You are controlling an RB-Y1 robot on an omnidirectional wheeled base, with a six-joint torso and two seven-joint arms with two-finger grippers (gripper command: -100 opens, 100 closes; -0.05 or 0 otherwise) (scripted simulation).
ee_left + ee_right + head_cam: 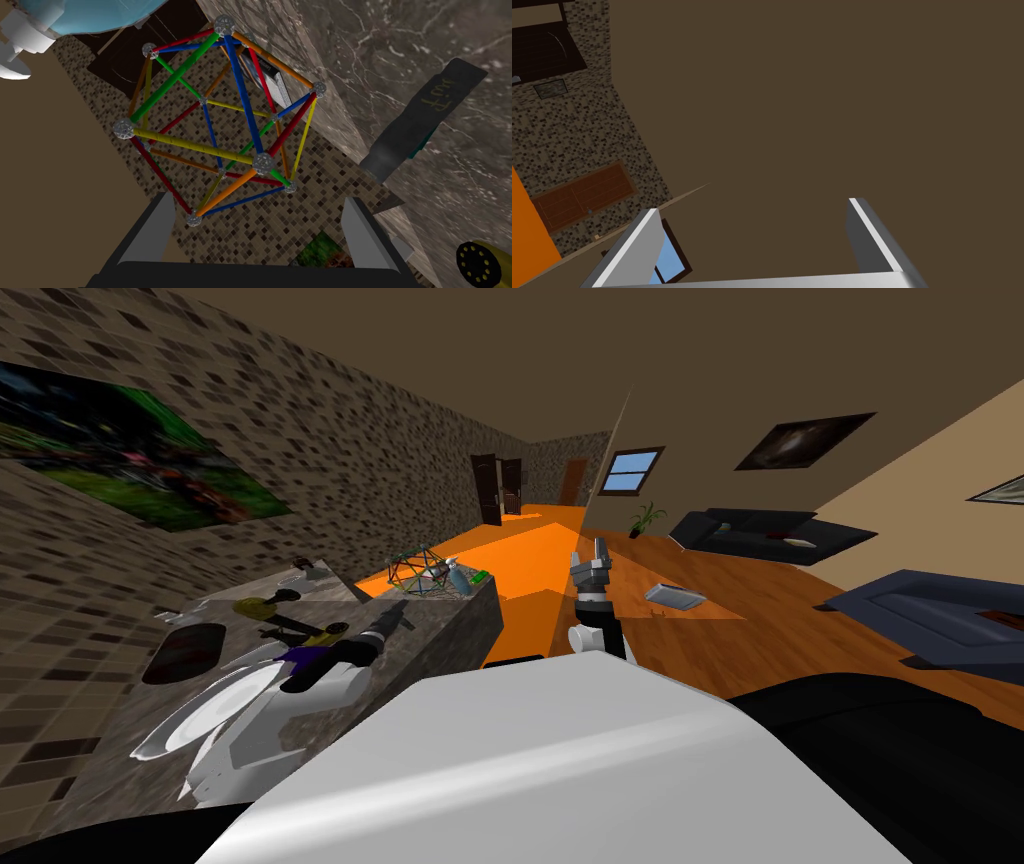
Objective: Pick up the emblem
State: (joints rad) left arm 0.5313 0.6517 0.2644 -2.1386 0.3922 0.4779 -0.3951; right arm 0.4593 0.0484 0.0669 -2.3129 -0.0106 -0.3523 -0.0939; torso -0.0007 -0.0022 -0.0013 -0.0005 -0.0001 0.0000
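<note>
A gold round piece (254,607), which I take for the emblem, lies on the marble counter (450,623) beside a dark flat strip (292,622). In the left wrist view the gold piece (479,261) sits off to the side of the fingers, past the strip (425,117) with gold lettering. My left gripper (398,614) hovers over the counter, open and holding nothing. It (260,227) faces a ball of coloured rods (225,125). My right gripper (592,556) is raised beside the counter's end, open (757,240) and empty.
White plates (215,708) and a dark oval dish (183,652) lie on the near part of the counter. The rod ball (420,571), a blue bottle (459,578) and a green item (481,576) stand at its far end. Dark sofas (760,533) line the right side.
</note>
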